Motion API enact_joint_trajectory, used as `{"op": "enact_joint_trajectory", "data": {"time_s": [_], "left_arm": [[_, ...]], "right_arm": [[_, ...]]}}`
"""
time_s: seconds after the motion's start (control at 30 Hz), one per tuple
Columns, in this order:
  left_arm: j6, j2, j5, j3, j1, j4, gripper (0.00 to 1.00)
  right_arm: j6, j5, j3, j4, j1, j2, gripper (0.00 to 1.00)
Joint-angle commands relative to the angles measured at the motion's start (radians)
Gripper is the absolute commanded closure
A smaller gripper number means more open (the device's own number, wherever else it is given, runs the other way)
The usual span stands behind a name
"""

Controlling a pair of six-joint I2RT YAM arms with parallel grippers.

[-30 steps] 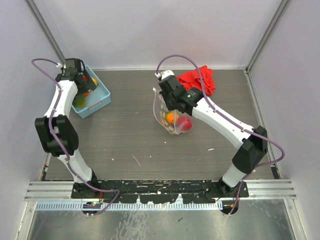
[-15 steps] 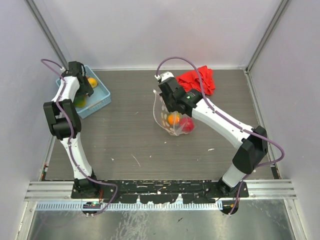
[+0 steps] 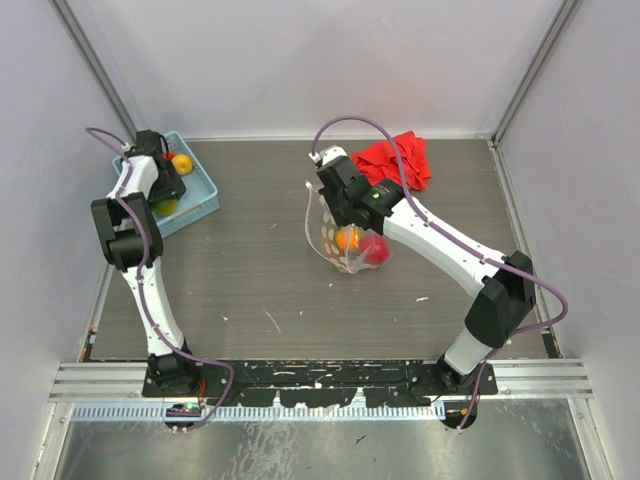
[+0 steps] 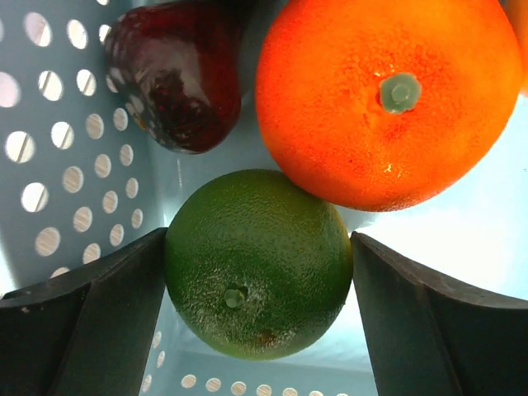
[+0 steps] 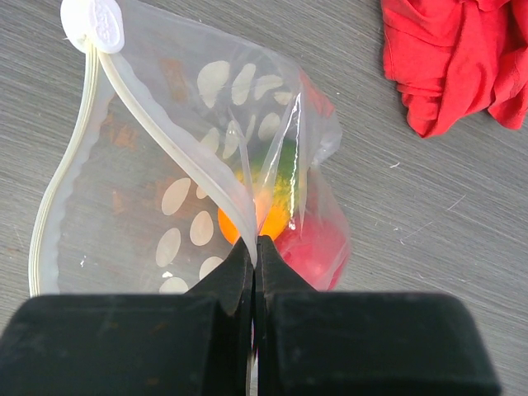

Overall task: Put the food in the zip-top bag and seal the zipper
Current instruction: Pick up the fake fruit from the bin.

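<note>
My left gripper (image 4: pixel 257 285) is down in the light blue basket (image 4: pixel 66 165), its two dark fingers on either side of a green fruit (image 4: pixel 257 264); the left finger touches it and a thin gap shows at the right finger. An orange fruit (image 4: pixel 388 99) and a dark purple fruit (image 4: pixel 177 78) lie just beyond. My right gripper (image 5: pixel 255 247) is shut on the zipper strip (image 5: pixel 165 136) of the clear dotted bag (image 5: pixel 157 206) and holds its mouth open. An orange fruit (image 5: pixel 272 221), a red fruit (image 5: pixel 322 247) and something green sit inside the bag (image 3: pixel 340 238).
The basket (image 3: pixel 205 190) stands at the far left by the wall, with my left gripper (image 3: pixel 165 190) in it. A crumpled red cloth (image 3: pixel 395 160) lies just behind my right gripper (image 3: pixel 335 205) and also shows in the right wrist view (image 5: pixel 458 58). A white slider (image 5: pixel 93 23) sits at the strip's end.
My left arm has folded back and lowered the gripper into the basket around the green fruit. My right gripper and the bag have hardly moved.
</note>
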Motion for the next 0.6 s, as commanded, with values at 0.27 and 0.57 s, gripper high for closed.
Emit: {"op": "enact_joint_trajectory", "data": {"time_s": [0.27, 0.57], "left_arm": [[-0.008, -0.021, 0.109, 0.027, 0.009, 0.031, 0.36], [-0.117, -0.212, 0.260, -0.091, 0.007, 0.050, 0.52]], "right_arm": [[-0.004, -0.010, 0.050, 0.014, -0.003, 0.006, 1.00], [0.000, 0.007, 0.057, 0.000, -0.001, -0.010, 1.00]]}}
